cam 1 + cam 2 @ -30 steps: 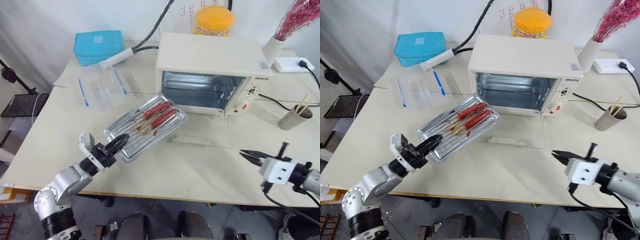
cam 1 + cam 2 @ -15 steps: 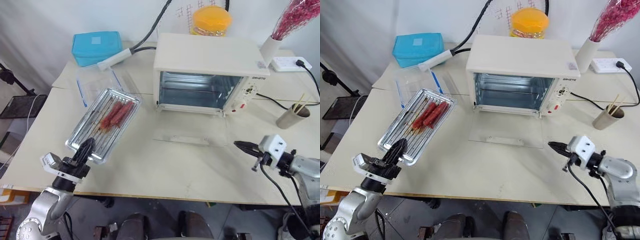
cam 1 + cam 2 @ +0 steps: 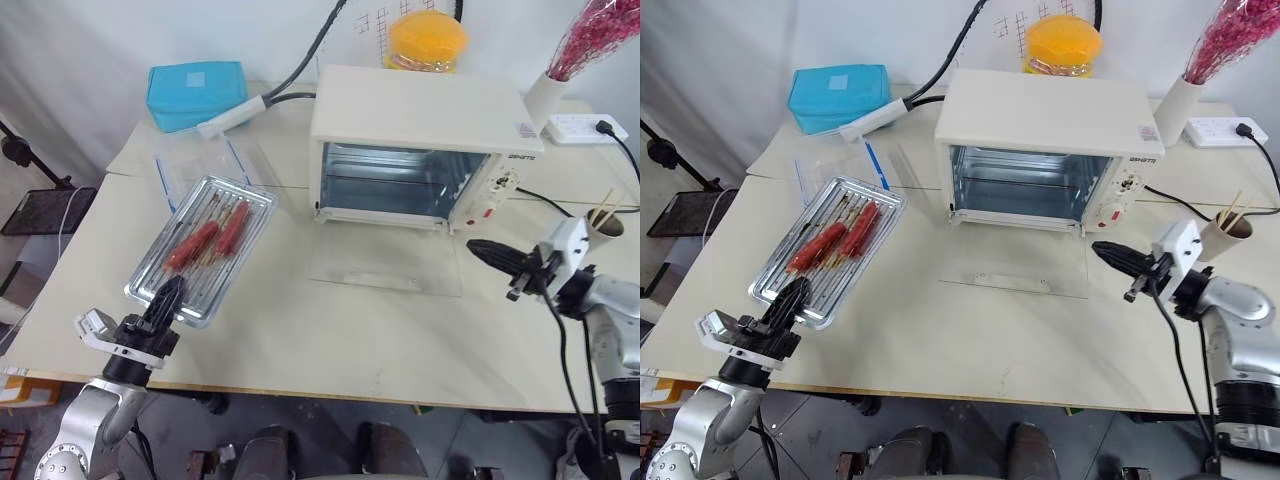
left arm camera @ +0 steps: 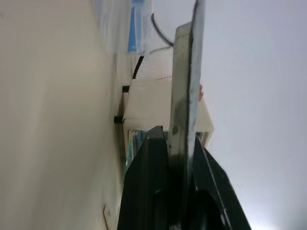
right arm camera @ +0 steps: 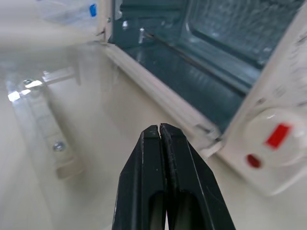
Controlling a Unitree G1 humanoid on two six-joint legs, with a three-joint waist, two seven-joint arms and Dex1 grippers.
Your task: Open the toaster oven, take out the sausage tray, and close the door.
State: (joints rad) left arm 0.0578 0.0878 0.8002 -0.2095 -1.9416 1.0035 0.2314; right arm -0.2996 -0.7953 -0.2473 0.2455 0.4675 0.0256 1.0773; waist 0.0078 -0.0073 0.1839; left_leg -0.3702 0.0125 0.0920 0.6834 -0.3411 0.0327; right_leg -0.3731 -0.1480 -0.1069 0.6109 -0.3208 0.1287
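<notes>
Left pincer [image 3: 168, 296] grips the ribbed silvery sausage tray [image 3: 203, 247] near the bench's [image 3: 350, 330] left edge; right pincer [image 3: 487, 251], closed and empty, hovers beside the flat glass door [image 3: 388, 263].

Dark brand lettering on the front top-right corner of the cream-white boxy toaster oven [image 3: 425, 120], too small to read. Small square label on its top near that corner, also illegible.

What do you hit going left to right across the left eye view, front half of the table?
left claw shut on the sausage tray → open door lying flat on the table → right claw, shut → paper cup with sticks.
</notes>
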